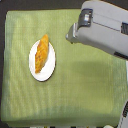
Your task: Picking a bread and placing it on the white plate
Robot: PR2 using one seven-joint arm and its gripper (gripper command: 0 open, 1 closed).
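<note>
The bread (42,53) lies lengthwise on the plate (34,71), left of centre on the green-covered bench (80,90), its tapered tip pointing to the far side. The arm sits well apart at the far right; its gripper (70,35) holds nothing, but whether it is spread or pressed together I cannot tell. The bread looks light, with a bumpy crust that likely crumbles under pressure; a gentle hold across its thick middle would suit. It appears already placed.
</note>
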